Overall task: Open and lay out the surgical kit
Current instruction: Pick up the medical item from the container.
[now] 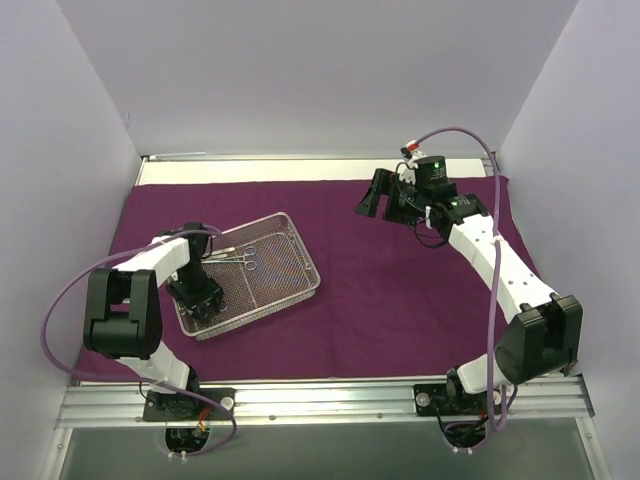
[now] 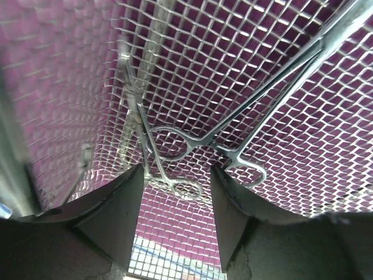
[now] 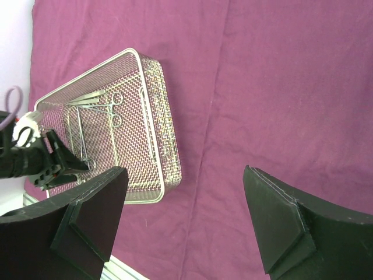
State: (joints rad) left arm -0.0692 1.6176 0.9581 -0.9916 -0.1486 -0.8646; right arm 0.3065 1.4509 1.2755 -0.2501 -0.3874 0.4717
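Cloth (image 1: 400, 290): spread flat over most of the table, the tray sitting on its left half. It is soft, and I'd expect it to ruck if anything were dragged across it.
Tray (image 1: 304, 254): shallow wire mesh, set askew on the cloth. It looks light and stiff, so a nudge could slide it.
Big clamp (image 2: 262, 95): lies flat on the tray floor, its shanks running away from the left gripper and its two rings nearest to it.
Small clamp (image 2: 141, 125): lies beside the big one and looks to cross under its near ring. Its own rings point at the left gripper.
Handling: thin polished steel, hard, light and probably slippery. It lies flush on the mesh, so there is little to get under.
Where to hold: I'd pinch across a ring or the shank just above it. A straight lift should keep the tips from catching in the mesh or hooking the other clamp.
Left gripper (image 2: 176, 181): low inside the tray with its jaws partly spread, pinching nothing. The small clamp's ring sits in the gap.
Right gripper (image 3: 183, 175): high over the cloth's far right, spread wide and empty.
Edges: a low tray wall runs all round, and the side walls stand close to the cloth's ends.
Room: bare cloth lies between the tray and the right arm, which looks like a good place to lay things out.
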